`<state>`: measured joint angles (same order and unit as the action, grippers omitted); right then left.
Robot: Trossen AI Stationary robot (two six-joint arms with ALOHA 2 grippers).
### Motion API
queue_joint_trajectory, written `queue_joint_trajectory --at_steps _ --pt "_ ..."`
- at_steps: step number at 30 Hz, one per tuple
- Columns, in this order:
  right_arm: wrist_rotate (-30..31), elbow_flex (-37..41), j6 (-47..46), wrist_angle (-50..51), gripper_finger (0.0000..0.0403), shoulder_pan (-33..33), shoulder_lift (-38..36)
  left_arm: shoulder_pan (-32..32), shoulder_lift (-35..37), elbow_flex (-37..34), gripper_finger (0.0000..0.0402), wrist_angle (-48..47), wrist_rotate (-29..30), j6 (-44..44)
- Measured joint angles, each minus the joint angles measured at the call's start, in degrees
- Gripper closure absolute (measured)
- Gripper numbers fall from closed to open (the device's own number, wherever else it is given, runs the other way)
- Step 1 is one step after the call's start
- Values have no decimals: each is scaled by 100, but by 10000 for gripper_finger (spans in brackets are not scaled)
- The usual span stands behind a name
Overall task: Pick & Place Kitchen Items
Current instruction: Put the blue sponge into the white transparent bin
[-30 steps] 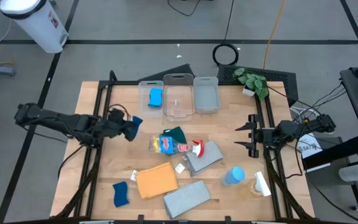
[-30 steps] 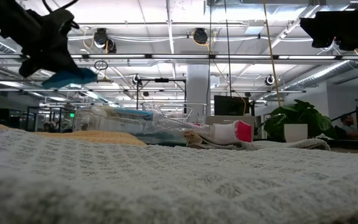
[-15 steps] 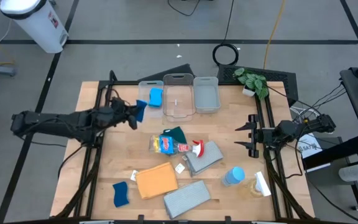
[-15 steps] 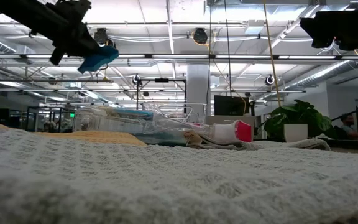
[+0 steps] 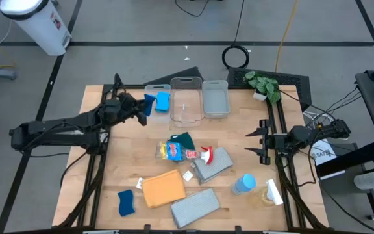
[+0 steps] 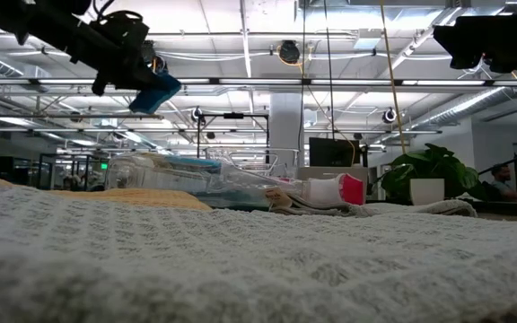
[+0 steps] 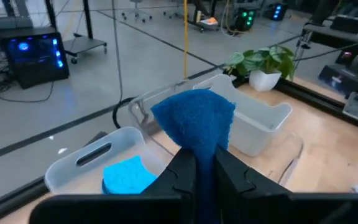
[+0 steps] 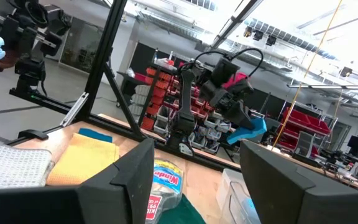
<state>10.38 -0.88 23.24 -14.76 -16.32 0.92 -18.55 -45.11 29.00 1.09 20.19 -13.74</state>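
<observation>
My left gripper (image 5: 142,108) is shut on a small blue sponge (image 5: 149,104), high above the table beside the left clear bin (image 5: 156,88). Another blue sponge (image 5: 163,101) lies inside that bin. In the low view the held sponge (image 6: 155,92) hangs in the air under the dark gripper. A third sponge (image 5: 126,202) lies at the near left. A red-topped spray bottle (image 5: 187,153), a dark-green cloth (image 5: 183,140) and an orange cloth (image 5: 163,189) lie mid-table. My right gripper (image 5: 260,141) waits open at the table's right edge. My left gripper pinches the sponge's rear end (image 7: 205,152) between its two fingers (image 7: 182,174). The fingers come about level from the table's left, slanting toward the far edge. The sponge sticks out ahead of them on edge, lifted clear, with its free end over the left bin.
Three clear bins stand in a row at the far edge: left, middle (image 5: 186,101) and right (image 5: 215,99). Grey cloths (image 5: 214,164) (image 5: 195,207) and a blue-topped bottle (image 5: 243,184) lie at the near right. A plant (image 5: 263,84) stands at the far right corner.
My left gripper has swung with the sponge toward the far edge and toward the left bin, rising a little and rolling at the wrist. The sponge stays pinched and clear of the table.
</observation>
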Motion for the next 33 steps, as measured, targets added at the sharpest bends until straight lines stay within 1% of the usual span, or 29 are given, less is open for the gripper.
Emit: queue_joint_trajectory --at_steps 7,14,18,22,30,33 --pt "2 2 -1 0 197 0 -1 -655 -584 344 379 71 -732 593" --pt "2 2 0 0 199 0 0 -1225 -1272 964 379 -129 -1302 1568" --pt "2 0 0 0 197 -1 -1 -1468 -1694 1307 379 -582 -1481 2084" --pt "2 2 -2 1 195 -2 -1 -1607 -2048 1516 380 -868 -1616 2393" --pt "2 1 0 0 195 -2 0 -1669 -2368 1589 376 -956 -1636 2464" --pt "2 2 -2 0 195 -2 -2 -1669 -2375 1589 380 -955 -1772 2523"
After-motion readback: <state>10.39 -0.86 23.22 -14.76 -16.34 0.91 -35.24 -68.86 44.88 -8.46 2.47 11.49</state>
